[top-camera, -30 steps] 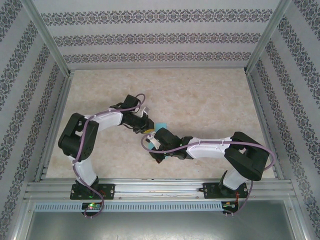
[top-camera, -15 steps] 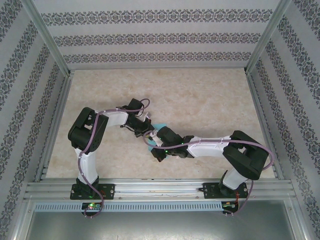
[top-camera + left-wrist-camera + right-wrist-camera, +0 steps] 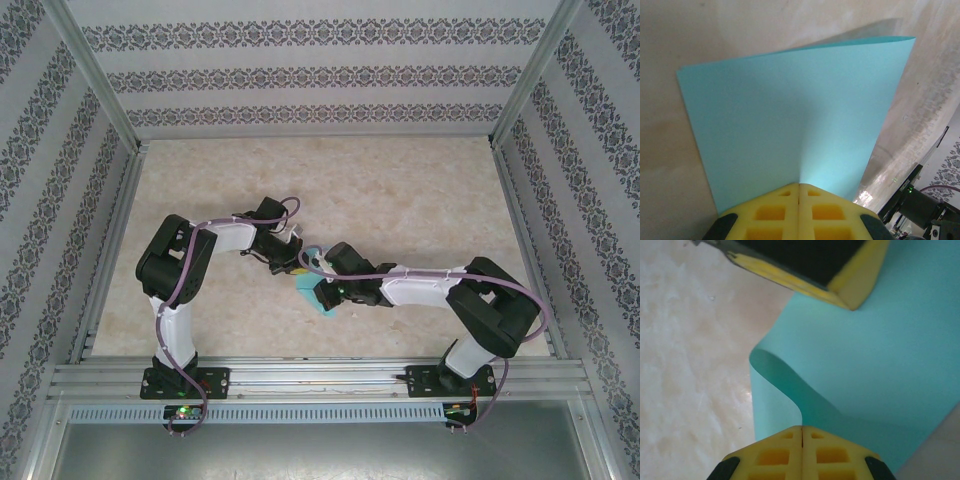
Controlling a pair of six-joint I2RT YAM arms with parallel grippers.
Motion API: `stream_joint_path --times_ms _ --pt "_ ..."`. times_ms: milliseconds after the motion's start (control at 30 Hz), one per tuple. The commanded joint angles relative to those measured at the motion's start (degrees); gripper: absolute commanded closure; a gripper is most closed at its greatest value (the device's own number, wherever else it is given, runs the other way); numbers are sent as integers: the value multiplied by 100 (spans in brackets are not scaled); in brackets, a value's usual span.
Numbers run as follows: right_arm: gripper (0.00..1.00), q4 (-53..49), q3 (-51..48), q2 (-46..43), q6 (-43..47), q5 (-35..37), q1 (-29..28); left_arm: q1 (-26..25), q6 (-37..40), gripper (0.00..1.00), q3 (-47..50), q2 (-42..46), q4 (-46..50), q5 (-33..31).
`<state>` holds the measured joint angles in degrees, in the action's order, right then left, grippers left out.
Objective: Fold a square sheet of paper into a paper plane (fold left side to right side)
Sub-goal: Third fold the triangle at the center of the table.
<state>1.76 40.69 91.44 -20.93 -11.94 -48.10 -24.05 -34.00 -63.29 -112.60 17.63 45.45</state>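
At the middle of the desk [image 3: 420,200], left hand [image 3: 799,187] presses down on and right hand [image 3: 802,430] clamps the square sheet of paper [image 3: 790,115], which curls up off the surface. First fold looks begun; no crease pressed yet.

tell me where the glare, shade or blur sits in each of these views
Top external: even light, sharp throughout, no glare on the table. Left wrist: the square sheet of paper is crisp, with a bright patch at its near edge and a glossy reflection on the table at lower right. Right wrist: the sheet's curled-under part is in shade, and the table at left looks pale and soft.
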Motion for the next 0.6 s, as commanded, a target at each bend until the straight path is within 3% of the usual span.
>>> stream_joint_path --times_ms 0,567 --pt "100 -141 -21 -12 -92 196 99 -82 113 95 159 -175 287 -502" --pt "100 -211 -98 -100 -150 378 397 -86 139 95 99 -178 372 -521"
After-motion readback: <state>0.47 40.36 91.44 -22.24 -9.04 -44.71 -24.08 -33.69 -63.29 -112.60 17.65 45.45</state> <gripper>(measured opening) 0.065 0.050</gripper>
